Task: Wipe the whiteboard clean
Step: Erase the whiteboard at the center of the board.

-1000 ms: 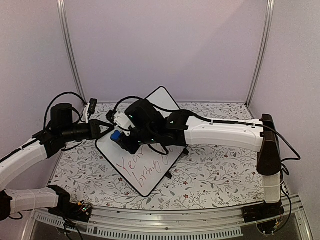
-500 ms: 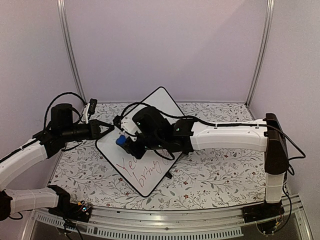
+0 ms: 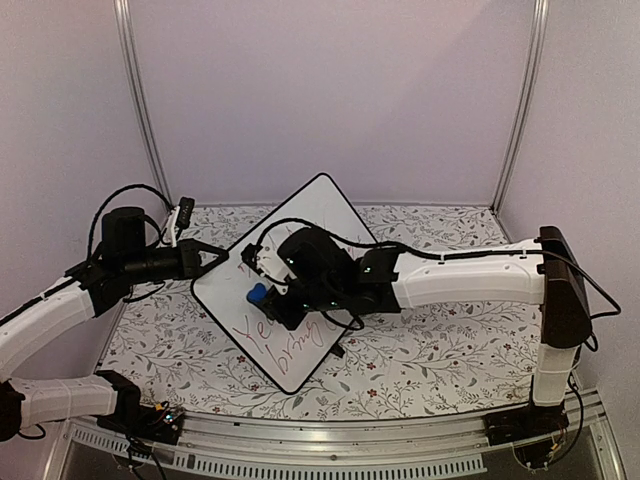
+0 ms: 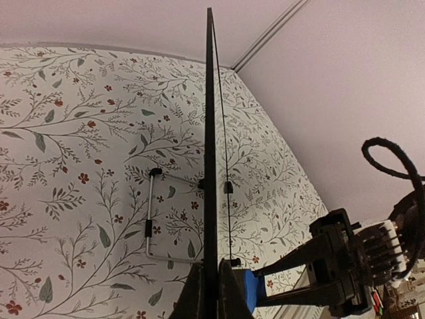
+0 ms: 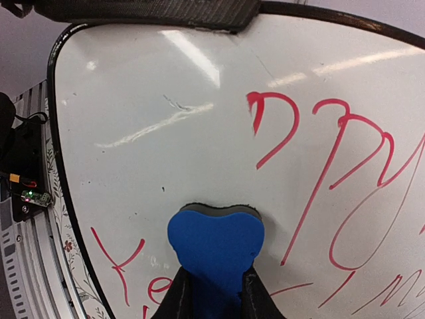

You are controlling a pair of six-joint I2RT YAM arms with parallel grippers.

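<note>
- Near half of the board: the red writing is not yet wiped, so I judge most of the job is left.
- Mid-board: the right gripper has its fingers clamped on the blue eraser, which is pressed to the surface at the edge of the words.
- Left corner: the left gripper is pinched tight on the rim.
- Far half: still has red writing. The board sits propped mid-table.

top: red writing on whiteboard half hidden under right gripper, unreadable | right wrist: writing cut by right, bottom edges; blue eraser base hidden | left wrist: whiteboard face unseen, left gripper cropped
</note>
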